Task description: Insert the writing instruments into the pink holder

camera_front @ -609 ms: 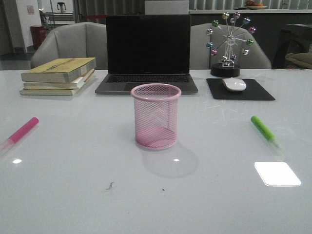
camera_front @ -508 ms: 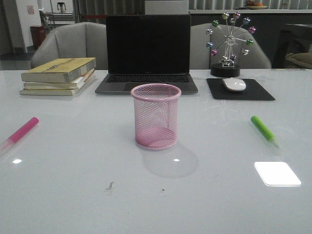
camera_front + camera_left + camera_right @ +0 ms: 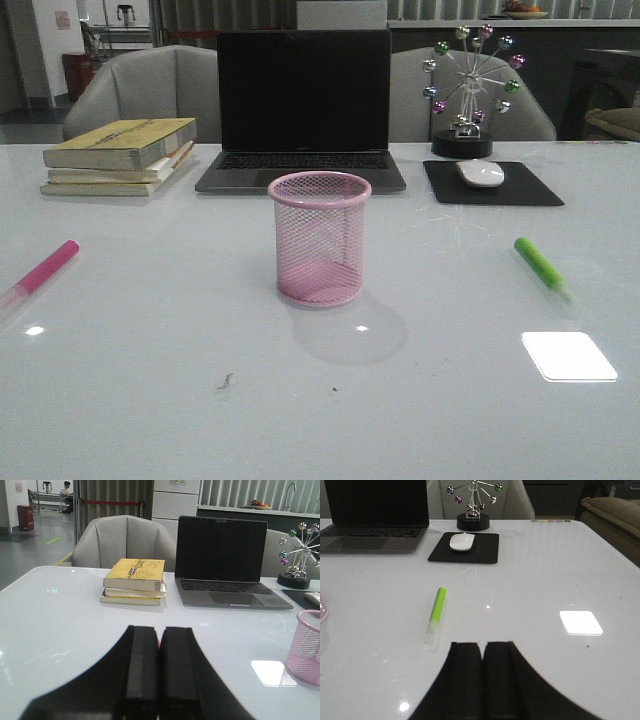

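Both pairs of jaws are pressed together on nothing: the left gripper (image 3: 159,672) and the right gripper (image 3: 482,680) are held well above the white table (image 3: 150,400). The green marker (image 3: 541,267) lies flat on the right, the pink marker (image 3: 42,271) flat on the left. The pink holder (image 3: 320,238) stands upright between them, well apart from each, before the laptop (image 3: 303,108)
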`<state>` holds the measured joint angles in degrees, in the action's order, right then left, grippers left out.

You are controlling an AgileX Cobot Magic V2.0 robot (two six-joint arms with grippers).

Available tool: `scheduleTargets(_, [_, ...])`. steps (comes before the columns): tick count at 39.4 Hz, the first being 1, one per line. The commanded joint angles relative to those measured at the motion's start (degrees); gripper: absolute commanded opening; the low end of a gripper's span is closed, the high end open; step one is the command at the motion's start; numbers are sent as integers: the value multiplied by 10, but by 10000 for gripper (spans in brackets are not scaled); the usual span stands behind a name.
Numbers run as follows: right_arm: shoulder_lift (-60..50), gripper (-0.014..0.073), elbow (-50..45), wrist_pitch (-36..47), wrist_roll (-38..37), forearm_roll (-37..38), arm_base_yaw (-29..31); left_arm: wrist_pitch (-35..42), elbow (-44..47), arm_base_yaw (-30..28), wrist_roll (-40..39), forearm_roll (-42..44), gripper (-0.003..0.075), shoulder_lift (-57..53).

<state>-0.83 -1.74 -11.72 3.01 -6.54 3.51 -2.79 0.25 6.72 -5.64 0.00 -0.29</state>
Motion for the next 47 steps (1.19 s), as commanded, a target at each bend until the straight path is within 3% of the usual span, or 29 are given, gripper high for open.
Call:
scheduleTargets(1, [-8,57,-1,49,-1,3,0,53,2,1,-1,-3,92,-12])
scheduleTargets(11, [-8,57,-1,56,0,12,0,192,2,1,-1,-3,92,-12])
scheduleTargets(16, [-8,57,-1,110,0,17,0,251,2,1,-1,-3,92,-12])
scheduleTargets(32, [-8,57,-1,416,-2,17,0,321,-5,1,-1,-3,92,-12])
scheduleTargets(37, [-8,57,4,492,-37,15,0,325,-17,2,-1,-3,92,-12])
scheduleTargets(42, [-8,57,38,475,-76,17,0,301,-58,2,-1,8,92,-11])
scheduleTargets(47, [-7,57,104,340,-76,23,0,216,-120,2,-1,33,92,-4])
